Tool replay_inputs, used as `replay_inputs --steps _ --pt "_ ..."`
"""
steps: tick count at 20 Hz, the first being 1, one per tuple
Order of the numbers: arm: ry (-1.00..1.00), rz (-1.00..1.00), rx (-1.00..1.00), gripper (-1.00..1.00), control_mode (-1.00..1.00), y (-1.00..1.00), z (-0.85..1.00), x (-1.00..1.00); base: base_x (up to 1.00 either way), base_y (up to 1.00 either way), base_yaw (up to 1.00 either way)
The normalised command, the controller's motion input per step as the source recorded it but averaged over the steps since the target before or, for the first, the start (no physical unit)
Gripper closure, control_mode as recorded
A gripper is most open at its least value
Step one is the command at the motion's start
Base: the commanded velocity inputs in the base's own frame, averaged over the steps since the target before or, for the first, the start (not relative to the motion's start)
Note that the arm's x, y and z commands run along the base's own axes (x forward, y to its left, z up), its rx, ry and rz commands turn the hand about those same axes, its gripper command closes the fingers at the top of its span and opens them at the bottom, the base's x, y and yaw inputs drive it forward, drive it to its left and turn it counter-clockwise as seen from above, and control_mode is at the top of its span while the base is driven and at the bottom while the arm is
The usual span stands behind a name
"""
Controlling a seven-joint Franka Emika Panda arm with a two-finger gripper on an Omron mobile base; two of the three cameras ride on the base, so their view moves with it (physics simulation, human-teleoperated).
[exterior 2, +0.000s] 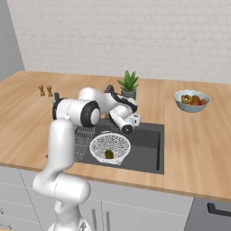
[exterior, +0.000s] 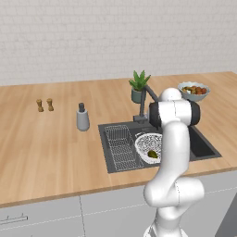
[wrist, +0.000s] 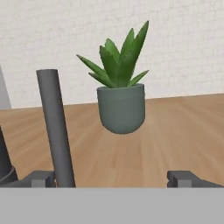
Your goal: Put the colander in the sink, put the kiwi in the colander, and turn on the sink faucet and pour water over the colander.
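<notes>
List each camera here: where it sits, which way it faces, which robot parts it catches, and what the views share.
Left base view: behind the arm on its left, looking forward and down at the sink; the arm rises at lower right.
Right base view: behind on its right, same counter; the arm rises at lower left.
Hand view: on the hand, facing the potted plant and faucet; jaws wide apart.
Shared: both base views show the colander holding the kiwi.

Arm folded forward, wrist level — pincer (wrist: 112,178) spread wide, holding nothing.
</notes>
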Motion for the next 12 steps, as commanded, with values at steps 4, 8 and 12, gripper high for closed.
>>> replay_inputs --steps 4,8,12 --pt "0.00 0.00 0.00 -1.00 -1.00 0.00 0.01 0.18 0.00 0.00 0.00" --pt "0.00 0.00 0.00 -1.00 -1.00 0.00 0.00 0.18 0.00 0.00 0.00" --pt "0.00 0.00 0.00 -1.00 -1.00 0.00 0.00 0.12 0.00 0.00 0.00"
